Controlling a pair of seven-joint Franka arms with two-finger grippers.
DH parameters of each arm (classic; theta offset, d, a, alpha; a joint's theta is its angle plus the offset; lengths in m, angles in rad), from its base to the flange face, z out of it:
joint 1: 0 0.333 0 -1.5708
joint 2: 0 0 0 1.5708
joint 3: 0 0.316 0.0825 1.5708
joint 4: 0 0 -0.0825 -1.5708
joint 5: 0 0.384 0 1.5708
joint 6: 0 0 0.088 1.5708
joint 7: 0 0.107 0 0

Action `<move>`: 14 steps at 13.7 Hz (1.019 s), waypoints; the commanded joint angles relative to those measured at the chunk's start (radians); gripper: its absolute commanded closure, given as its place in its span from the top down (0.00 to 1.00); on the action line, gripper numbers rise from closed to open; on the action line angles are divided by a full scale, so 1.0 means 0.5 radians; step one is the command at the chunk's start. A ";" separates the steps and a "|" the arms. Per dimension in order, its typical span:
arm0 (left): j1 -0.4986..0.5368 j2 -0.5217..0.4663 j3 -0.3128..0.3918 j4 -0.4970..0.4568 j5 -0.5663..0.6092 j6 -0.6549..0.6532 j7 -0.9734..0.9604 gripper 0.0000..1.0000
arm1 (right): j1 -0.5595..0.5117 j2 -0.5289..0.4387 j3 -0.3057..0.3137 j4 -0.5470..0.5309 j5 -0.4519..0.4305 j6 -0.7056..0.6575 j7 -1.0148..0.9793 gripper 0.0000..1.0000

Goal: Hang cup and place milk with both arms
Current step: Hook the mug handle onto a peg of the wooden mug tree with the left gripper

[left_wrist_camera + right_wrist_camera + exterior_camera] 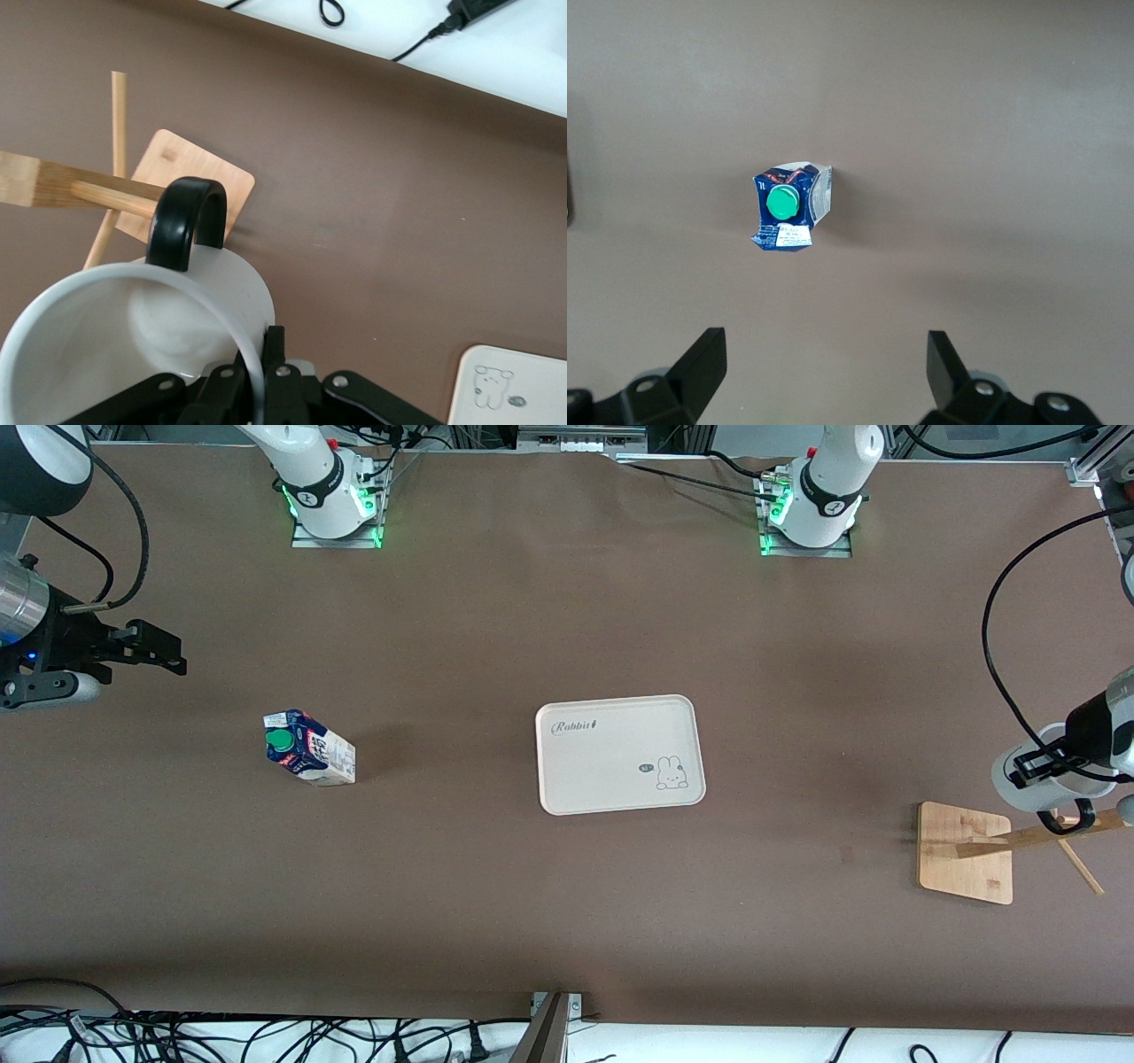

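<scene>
The white cup (1019,781) is upright in my left gripper (1050,766), which is shut on its rim over the left arm's end of the table. In the left wrist view the fingers (276,354) pinch the cup's wall (106,336). Its black handle (186,221) sits at the tip of a wooden peg (111,195) of the rack (966,850). The milk (310,748) stands on the table toward the right arm's end. My right gripper (168,651) is open and empty above the table beside the milk, which also shows in the right wrist view (788,208) past the gripper (824,354).
A cream tray (620,755) with a rabbit drawing lies at the table's middle, and its corner shows in the left wrist view (509,385). The rack has a square wooden base (190,177) and an upright post with thin pegs. Cables lie along the table's front edge.
</scene>
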 commanded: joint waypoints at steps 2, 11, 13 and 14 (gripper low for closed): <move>0.109 0.032 -0.021 0.030 -0.251 -0.021 0.196 0.00 | -0.039 -0.035 0.029 0.048 -0.036 -0.044 -0.015 1.00; 0.222 0.047 -0.021 0.060 -0.260 -0.024 0.429 1.00 | -0.048 -0.017 -0.017 0.058 -0.048 -0.014 -0.005 1.00; 0.207 0.047 -0.024 0.063 -0.239 -0.027 0.420 1.00 | -0.048 -0.017 -0.017 0.058 -0.051 -0.020 -0.015 1.00; 0.207 0.041 -0.030 0.063 -0.236 -0.033 0.420 1.00 | -0.048 -0.020 -0.017 0.058 -0.048 -0.023 -0.021 1.00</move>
